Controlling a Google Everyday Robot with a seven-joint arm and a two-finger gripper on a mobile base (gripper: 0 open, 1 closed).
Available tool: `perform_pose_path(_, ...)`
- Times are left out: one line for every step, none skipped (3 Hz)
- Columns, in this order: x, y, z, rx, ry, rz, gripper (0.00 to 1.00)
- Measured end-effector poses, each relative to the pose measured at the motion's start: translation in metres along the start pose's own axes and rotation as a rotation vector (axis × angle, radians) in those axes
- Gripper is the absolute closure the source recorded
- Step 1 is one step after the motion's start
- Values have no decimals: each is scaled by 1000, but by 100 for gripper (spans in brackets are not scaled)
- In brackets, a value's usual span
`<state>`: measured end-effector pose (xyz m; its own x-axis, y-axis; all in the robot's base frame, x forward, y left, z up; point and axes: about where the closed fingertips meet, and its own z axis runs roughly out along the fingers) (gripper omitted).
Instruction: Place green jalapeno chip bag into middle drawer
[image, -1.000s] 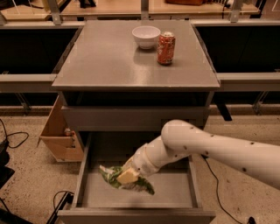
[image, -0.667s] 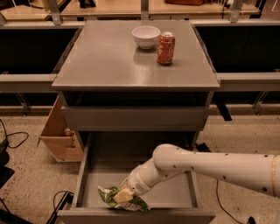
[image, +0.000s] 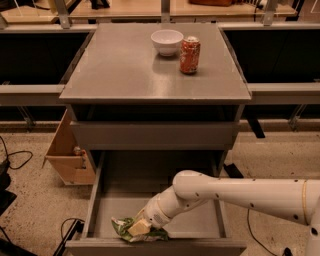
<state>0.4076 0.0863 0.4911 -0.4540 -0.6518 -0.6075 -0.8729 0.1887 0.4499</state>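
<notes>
Camera view shows the tool (image: 140, 227) low in the open drawer (image: 200, 222), at the front left corner, its tan tip down on the bag (image: 119, 228). Whether it is clamped on the bag or only resting against it, I cannot tell; the tip and the crumpled foil run together. The white arm (image: 240, 192) reaches in from the right, over the drawer's right wall.

The bag lies inside the drawer, bunched against the front wall and sticking out on both sides of the tool's tip.

My judgement on handling: it is light, soft and crinkly, so it will fold and shift rather than resist. The shiny film looks slippery, and the chips inside would crush under a hard squeeze. A good hold would be a gathered fold or a sealed end, pinched gently, not the puffed middle. Being so light, it may cling to the tool or drag along when the tool lifts away.

Up on the surface (image: 125, 70) stand a can (image: 190, 55) and a bowl (image: 167, 41), well apart from the work. A box (image: 67, 155) sits on the floor to the left.
</notes>
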Motion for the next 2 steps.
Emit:
perform_pose_path(0, 0, 0, 0, 0, 0, 30)
perform_pose_path(0, 0, 0, 0, 0, 0, 6)
